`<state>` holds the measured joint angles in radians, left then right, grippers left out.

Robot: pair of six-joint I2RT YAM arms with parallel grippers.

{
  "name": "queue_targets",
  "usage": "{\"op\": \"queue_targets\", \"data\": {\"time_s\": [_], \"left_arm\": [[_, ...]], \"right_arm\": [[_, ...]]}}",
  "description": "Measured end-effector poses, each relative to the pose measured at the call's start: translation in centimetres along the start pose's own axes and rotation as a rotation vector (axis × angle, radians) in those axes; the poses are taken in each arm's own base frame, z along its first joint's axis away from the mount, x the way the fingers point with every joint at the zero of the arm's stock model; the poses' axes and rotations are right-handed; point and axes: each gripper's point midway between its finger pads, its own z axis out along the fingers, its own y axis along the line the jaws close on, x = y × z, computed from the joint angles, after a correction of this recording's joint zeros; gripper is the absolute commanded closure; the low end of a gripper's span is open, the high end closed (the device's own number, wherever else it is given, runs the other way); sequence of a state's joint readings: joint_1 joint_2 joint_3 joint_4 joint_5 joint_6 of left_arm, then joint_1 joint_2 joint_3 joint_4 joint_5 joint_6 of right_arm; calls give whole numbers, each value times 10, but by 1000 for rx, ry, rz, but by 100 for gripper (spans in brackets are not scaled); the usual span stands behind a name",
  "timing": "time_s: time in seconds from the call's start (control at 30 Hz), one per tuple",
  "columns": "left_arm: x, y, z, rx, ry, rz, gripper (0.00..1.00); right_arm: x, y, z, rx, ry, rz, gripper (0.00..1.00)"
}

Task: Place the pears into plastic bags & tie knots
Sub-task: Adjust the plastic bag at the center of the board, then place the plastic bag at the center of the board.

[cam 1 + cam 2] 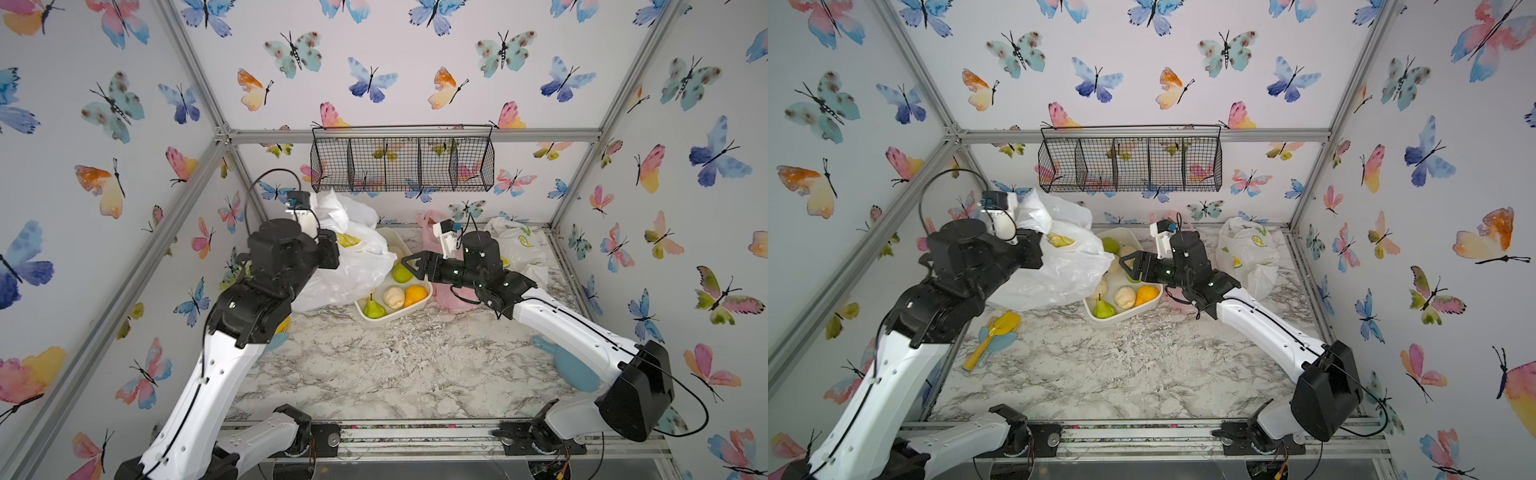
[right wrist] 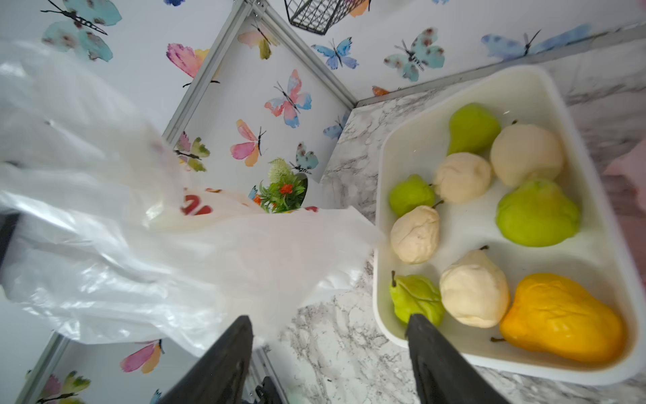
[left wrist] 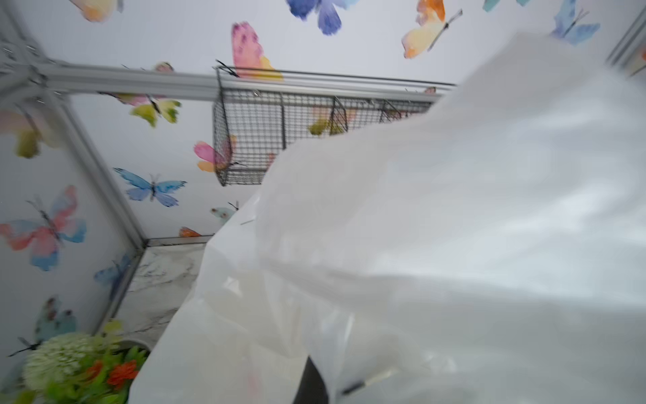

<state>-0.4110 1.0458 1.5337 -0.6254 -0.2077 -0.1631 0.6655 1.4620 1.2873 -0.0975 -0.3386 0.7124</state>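
The left claw [image 1: 330,249] is clamped shut on the white bag with red doodles [image 1: 357,266]. The bag's film billows up beside the claw in both top views. The right claw [image 2: 330,317] stands wide open with nothing between its fingers. The bag's loose edge lies just ahead of it, and I cannot tell whether they touch. Beside one of its fingers, the white tray [image 2: 378,245] holds the pears [image 2: 536,213], which are green and cream, plus one orange-yellow pear [image 2: 562,314]. Behind the right claw, past its wrist, sit the pink bag [image 1: 451,297] and the lemon-print bag [image 1: 519,245].
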Motion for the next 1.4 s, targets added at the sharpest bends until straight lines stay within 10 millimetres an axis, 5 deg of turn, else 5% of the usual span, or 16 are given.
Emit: {"op": "queue_targets", "data": {"time_s": [0.07, 0.17, 0.3, 0.43, 0.53, 0.67, 0.77, 0.83, 0.9, 1.13, 1.23, 1.4], "left_arm": [[-12, 31, -17, -98, -48, 4, 100], [-22, 45, -32, -145, -75, 31, 100], [-16, 43, -25, -133, -41, 69, 100], [21, 48, -6, -141, 64, 116, 97], [55, 53, 6, -150, 149, 150, 94], [88, 54, 17, -129, 229, 188, 94], [99, 51, 22, -96, 250, 215, 94], [105, 48, 26, -74, 253, 230, 93], [112, 46, 29, -57, 256, 238, 92], [138, 32, 49, 47, 280, 221, 86], [143, 25, 60, 98, 292, 203, 86], [147, 15, 72, 175, 312, 165, 87]], "right_arm": [[-28, -8, 2, 59, -30, -35, 23], [-51, -35, 26, 149, -46, -59, 24], [-23, -96, 68, 292, 36, -43, 22], [1, -159, 88, 413, 111, -1, 22], [-6, -211, 72, 471, 108, 71, 23], [-38, -293, 40, 659, 59, 125, 24], [-48, -314, 22, 762, 59, 98, 23], [-48, -295, 21, 748, 78, 50, 21], [-46, -254, 26, 684, 94, -22, 21], [5, -41, 33, 221, 139, -337, 19], [32, 33, 24, 4, 134, -441, 18], [54, 68, 23, -128, 134, -524, 18]]}}
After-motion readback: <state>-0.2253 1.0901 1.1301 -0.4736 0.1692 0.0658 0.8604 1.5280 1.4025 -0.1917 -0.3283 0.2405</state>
